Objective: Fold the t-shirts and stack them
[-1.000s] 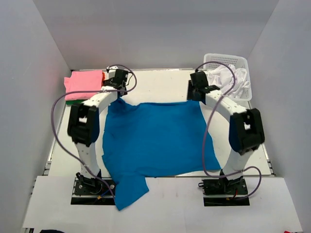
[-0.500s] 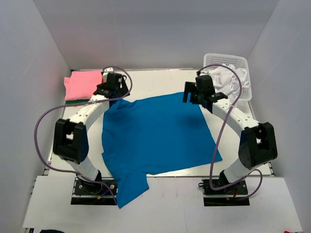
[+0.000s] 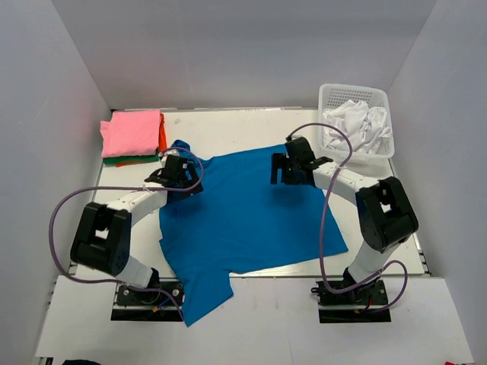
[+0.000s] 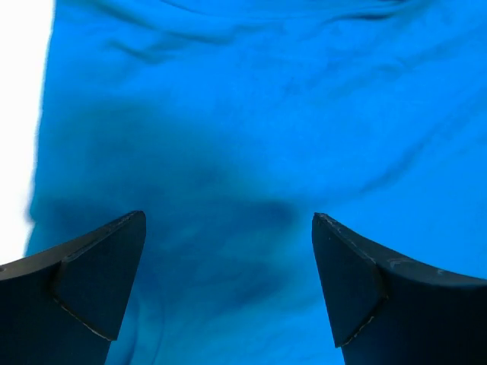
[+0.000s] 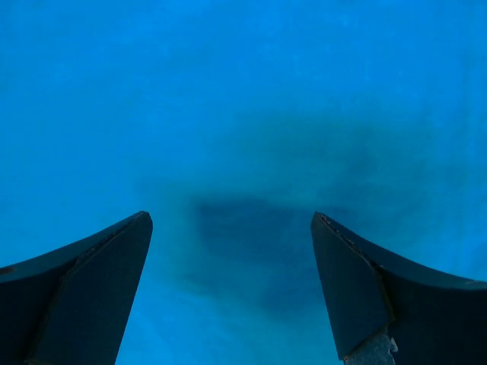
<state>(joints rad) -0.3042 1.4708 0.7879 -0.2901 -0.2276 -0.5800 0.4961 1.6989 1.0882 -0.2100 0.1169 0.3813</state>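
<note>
A large bright blue t-shirt [image 3: 243, 217] lies spread flat across the middle of the table, one sleeve hanging over the near edge [image 3: 202, 296]. My left gripper [image 3: 185, 176] hovers open over its far left part, with nothing between the fingers. My right gripper [image 3: 280, 169] hovers open over its far right part, also holding nothing. Both wrist views show blue cloth [image 4: 251, 137] [image 5: 243, 114] under spread jaws [image 4: 228, 215] [image 5: 230, 215]. Folded pink [image 3: 133, 131], orange-red [image 3: 162, 134] and green [image 3: 122, 160] t-shirts are stacked at the far left. Crumpled white t-shirts [image 3: 356, 123] fill the basket.
A white lattice basket [image 3: 354, 90] stands at the far right corner. Grey walls enclose the table on three sides. Bare white table [image 3: 236, 131] shows beyond the blue shirt's far edge, and a strip of it [image 4: 15, 114] lies left of the left gripper.
Both grippers have opened and moved from the far corners toward the middle, low over the blue shirt. The shirt's far edge has shifted slightly and a sleeve now pokes out at the far left.
</note>
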